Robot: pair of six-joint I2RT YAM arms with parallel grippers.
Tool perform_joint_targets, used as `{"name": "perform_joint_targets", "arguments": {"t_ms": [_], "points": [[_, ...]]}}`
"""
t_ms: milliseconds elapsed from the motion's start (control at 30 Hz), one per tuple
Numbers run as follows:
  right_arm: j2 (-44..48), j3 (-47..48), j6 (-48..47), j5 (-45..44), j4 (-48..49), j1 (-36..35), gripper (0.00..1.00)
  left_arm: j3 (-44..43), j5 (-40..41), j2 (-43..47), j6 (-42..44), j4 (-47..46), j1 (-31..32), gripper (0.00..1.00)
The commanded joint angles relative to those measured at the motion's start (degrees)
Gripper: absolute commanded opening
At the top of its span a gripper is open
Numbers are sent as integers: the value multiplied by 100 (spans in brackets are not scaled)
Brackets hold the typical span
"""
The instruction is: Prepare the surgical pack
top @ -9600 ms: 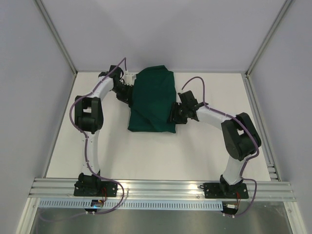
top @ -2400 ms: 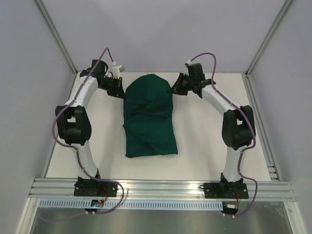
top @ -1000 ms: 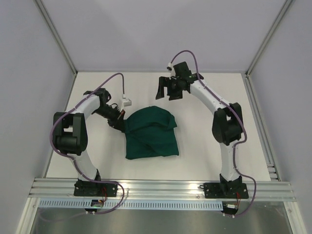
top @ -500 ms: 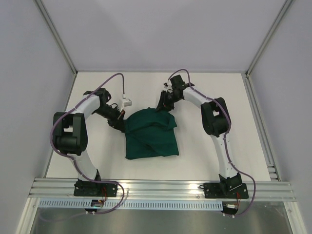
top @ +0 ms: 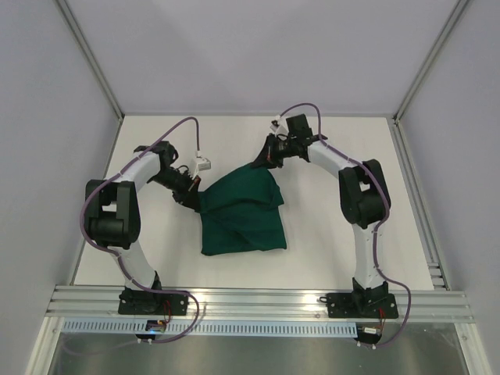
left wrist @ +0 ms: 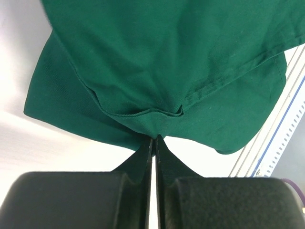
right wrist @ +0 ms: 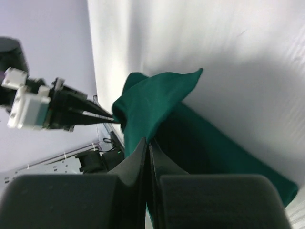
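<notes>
The dark green cloth bundle lay crumpled in the middle of the white table, the left gripper clamped tight on its left edge and the right gripper pinching its raised far-right corner.

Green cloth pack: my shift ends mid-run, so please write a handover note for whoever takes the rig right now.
Left gripper: shut, pinching the green cloth at its far left edge.
Right gripper: shut on the cloth's far right corner, which is pulled up into a peak.
Where: the cloth is a rumpled, partly folded bundle in the middle of the table, with its near end lying flat. No tray, instruments or gauze are in view.
Done: the cloth is gathered and gripped at both far corners.
Left: probably finish this fold, lay the cloth flat, then release both grippers.
</notes>
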State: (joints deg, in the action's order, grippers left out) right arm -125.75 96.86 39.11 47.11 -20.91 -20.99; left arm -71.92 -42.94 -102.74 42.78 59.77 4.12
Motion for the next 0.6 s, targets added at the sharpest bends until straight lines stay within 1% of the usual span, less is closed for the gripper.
{"name": "perform_joint_targets", "arguments": {"t_ms": [0,33,67,133,200,233,367,433,500,567], "points": [[813,-544,193,263,780,-63,0,38,5,272,107,-140,19,9],[946,-745,202,281,868,-98,0,46,22,333,72,-150,19,14],[1069,-1078,193,290,1034,-115,0,47,14,368,63,-167,19,15],[1473,-1449,141,351,1246,-168,1,47,-4,447,11,-176,19,20],[1824,-1896,-51,439,1308,-255,0,47,-30,518,-16,-176,19,21],[1922,-2021,-140,570,1326,-308,0,47,-57,535,-33,-159,19,22],[2475,-2662,-895,659,993,-633,0,3,-153,685,141,191,1,35],[2660,-3066,-1317,685,852,-862,1,3,-329,878,282,351,-8,41],[2959,-3530,-1615,607,843,-1055,1,-6,-547,1079,467,605,-43,42],[3292,-3857,-1696,562,1026,-1204,1,-24,-715,1212,573,825,-86,43]]}}
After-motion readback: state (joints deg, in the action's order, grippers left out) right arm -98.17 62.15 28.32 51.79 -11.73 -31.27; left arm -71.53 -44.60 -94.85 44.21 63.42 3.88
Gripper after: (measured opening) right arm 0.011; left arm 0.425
